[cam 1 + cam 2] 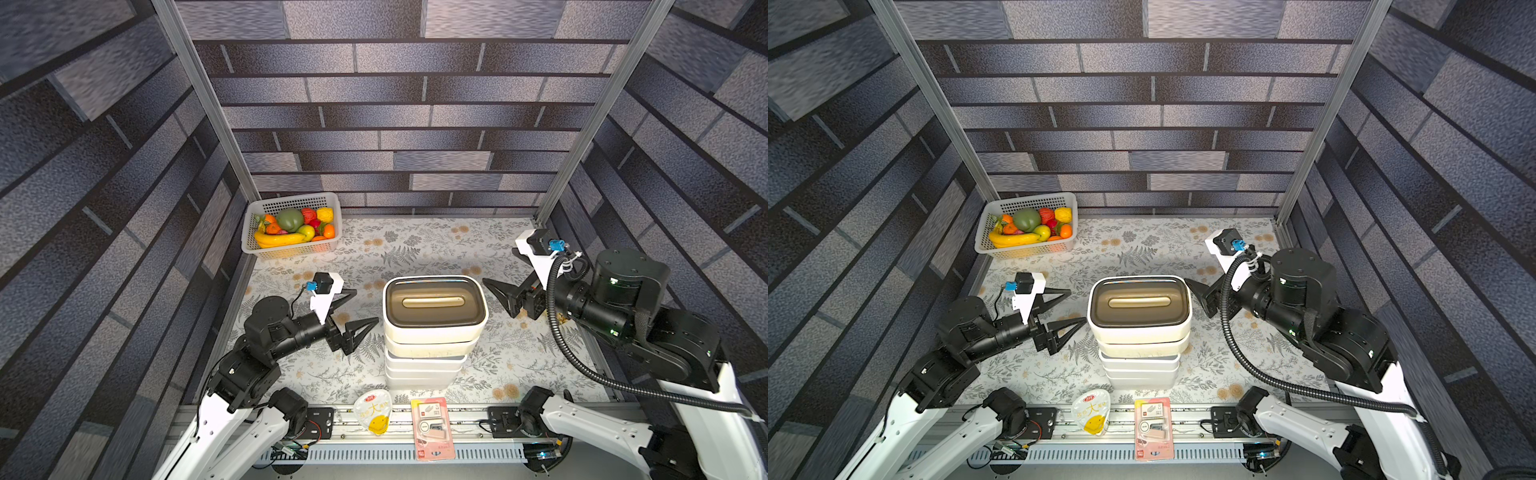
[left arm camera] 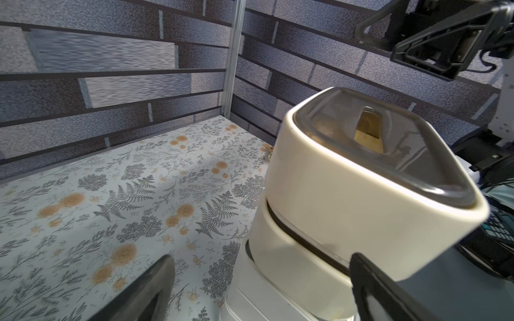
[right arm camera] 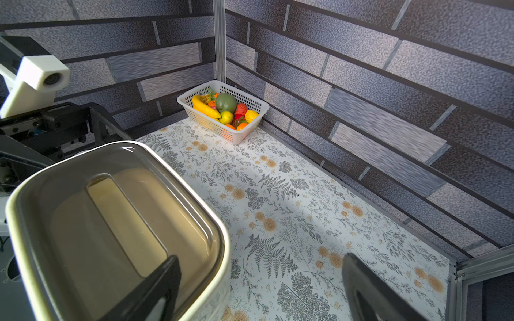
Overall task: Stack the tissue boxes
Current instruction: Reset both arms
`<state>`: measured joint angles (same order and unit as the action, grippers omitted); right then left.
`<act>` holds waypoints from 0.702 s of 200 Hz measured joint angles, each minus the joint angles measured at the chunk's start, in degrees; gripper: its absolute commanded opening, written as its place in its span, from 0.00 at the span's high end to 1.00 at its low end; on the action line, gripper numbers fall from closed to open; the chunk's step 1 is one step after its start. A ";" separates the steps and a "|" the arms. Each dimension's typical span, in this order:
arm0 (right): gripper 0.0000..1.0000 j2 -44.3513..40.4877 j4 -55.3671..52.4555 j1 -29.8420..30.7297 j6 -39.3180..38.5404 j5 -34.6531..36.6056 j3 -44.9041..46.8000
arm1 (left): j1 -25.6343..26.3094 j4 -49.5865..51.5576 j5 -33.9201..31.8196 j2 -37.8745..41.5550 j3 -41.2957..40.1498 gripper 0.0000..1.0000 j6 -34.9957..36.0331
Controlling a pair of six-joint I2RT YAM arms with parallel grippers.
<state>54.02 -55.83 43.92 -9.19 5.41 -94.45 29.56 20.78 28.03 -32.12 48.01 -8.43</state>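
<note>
The counter [image 1: 519, 365], covered in a fern-and-flower print, fills the floor of the brick-patterned enclosure. Near its middle, toward the front edge, the tissue boxes [image 1: 428, 361] stand in one upright stack; how many there are I cannot tell from above. The lower boxes are white and narrower, and the upper two are cream with rounded corners. The top box [image 1: 434, 307] has a dark brown lid with an oval slot and sits level on the one beneath it.

The white perforated fruit basket [image 1: 286, 250] sits in the far left corner, well apart from the stack, and is filled with bright fruit.

The left end effector [image 1: 365, 305] hangs just beside the left side of the top box. Its jaws are spread wide and hold nothing, and whether the nearer tip touches the box cannot be told. The right end effector [image 1: 498, 298] is just off the right side of the stack, also spread apart and empty. In the right wrist view one finger [image 3: 155, 294] shows in front of the lid and the other over bare cloth.

On the front rail lie a pink blister pack [image 1: 432, 428] and a white pouch [image 1: 374, 411] with a yellow face.
</note>
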 measured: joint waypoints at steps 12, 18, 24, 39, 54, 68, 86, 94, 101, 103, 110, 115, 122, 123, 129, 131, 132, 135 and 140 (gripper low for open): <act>0.00 1.42 0.00 0.00 0.17 0.15 -1.03 | -0.04 1.75 -3.87 -0.66 2.05 0.00 -0.85; 0.00 2.25 0.04 0.00 0.22 0.17 -1.66 | -0.04 2.58 -5.73 -1.14 3.30 0.00 -1.18; 0.00 2.99 0.13 0.00 0.22 0.26 -2.23 | -0.04 3.45 -7.69 -1.88 4.90 0.00 -1.77; 0.00 4.68 0.98 -0.44 0.22 1.05 -3.21 | -0.39 6.10 -13.11 -4.98 9.81 0.00 -3.28; 0.00 6.73 2.01 -3.02 0.50 0.09 -4.02 | -1.14 8.59 -18.23 -9.25 14.99 0.00 -4.55; 0.00 8.94 3.13 -9.84 2.08 -3.78 -4.98 | -2.23 10.05 -22.80 -13.09 18.16 0.00 -5.79; 0.00 11.26 6.51 -20.06 5.27 -9.29 -4.04 | -4.26 10.95 -28.28 -16.20 18.78 0.00 -7.67; 0.00 11.30 9.27 -24.09 6.91 -11.39 -1.68 | -5.09 10.97 -30.51 -16.98 18.08 0.00 -8.48; 0.00 10.82 11.87 -27.50 8.57 -13.05 1.57 | -5.84 10.93 -32.87 -17.31 16.81 0.00 -9.09; 0.00 10.56 12.70 -28.48 9.01 -13.46 2.80 | -6.03 10.91 -33.53 -17.31 16.35 0.00 -9.25; 0.00 9.29 16.00 -32.13 10.88 -14.82 7.82 | -6.67 10.69 -36.11 -17.18 14.49 0.00 -9.86; 0.00 8.20 18.16 -34.77 12.37 -15.63 11.72 | -7.08 10.25 -37.94 -17.00 12.85 0.00 -10.23; 0.00 6.40 21.11 -38.34 14.36 -16.06 17.73 | -7.69 9.55 -40.81 -16.63 9.94 0.00 -10.84; 0.00 5.99 21.70 -38.95 14.67 -16.13 19.02 | -7.74 9.49 -41.07 -16.61 9.66 0.00 -10.91; 0.00 4.22 24.46 -41.62 16.17 -16.22 24.52 | -8.31 8.63 -43.36 -16.37 6.88 0.00 -11.45; 0.00 3.56 25.11 -42.40 16.63 -16.20 26.47 | -8.48 8.33 -44.04 -16.35 5.86 0.00 -11.65; 0.00 3.13 25.66 -42.95 16.96 -16.15 27.82 | -8.57 8.17 -44.30 -16.35 5.53 0.00 -11.74; 0.00 2.23 26.69 -43.98 17.59 -15.98 30.38 | -8.85 7.52 -45.44 -16.28 3.82 0.00 -11.96; 0.00 0.48 28.50 -46.03 18.73 -15.28 35.43 | -9.31 6.54 -47.04 -16.33 1.31 0.00 -12.28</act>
<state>54.50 -27.33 -2.11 9.54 -9.87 -59.02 20.25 27.31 -19.00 -48.45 49.32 -20.71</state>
